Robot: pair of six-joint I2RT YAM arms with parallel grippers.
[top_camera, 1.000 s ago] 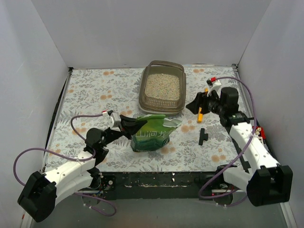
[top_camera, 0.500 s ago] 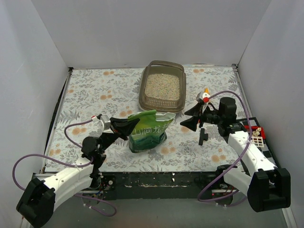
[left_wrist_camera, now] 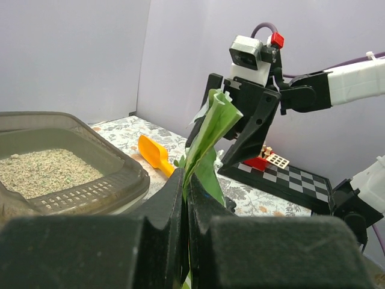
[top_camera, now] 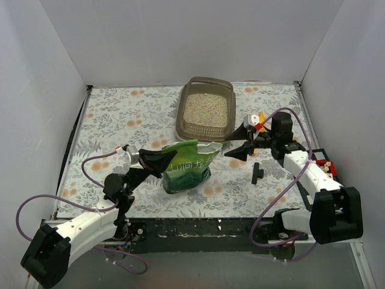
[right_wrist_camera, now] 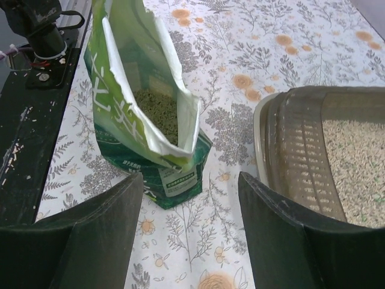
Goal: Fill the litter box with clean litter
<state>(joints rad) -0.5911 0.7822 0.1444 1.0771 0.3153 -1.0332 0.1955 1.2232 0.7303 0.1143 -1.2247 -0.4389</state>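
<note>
Left fingers (left_wrist_camera: 185, 180): clenched on the top edge of the green pouch (top_camera: 187, 168); the film runs up from between them.
Right fingers (right_wrist_camera: 189, 180): spread wide, nothing in them.
What changed, right: a second ago they were back by the yellow scoop (left_wrist_camera: 153, 153), beside the litter box (top_camera: 180, 117). Now they have swung across and face the pouch's open mouth, which stands just ahead of them.
What changed, left: I drew the top of the pouch a little to my left. Over the last half second it has stayed put, upright.
Meaning for the task: I judge I am lining up a two-sided hold, the right fingers going for the free lip, so the pouch can be lifted and tipped.
Clean litter (top_camera: 206, 110): a pale beige layer already covers the box floor, beyond and to the right of my left fingers and close beyond and to the left of my right fingers. I read this as a top-up.
Pouch contents: greenish granules show deep inside from the right wrist.
Writing, front: large white characters run across the pouch, too blurred for me to read.
Writing, base: a small pale label panel, illegible.
Brand: cannot tell.
</note>
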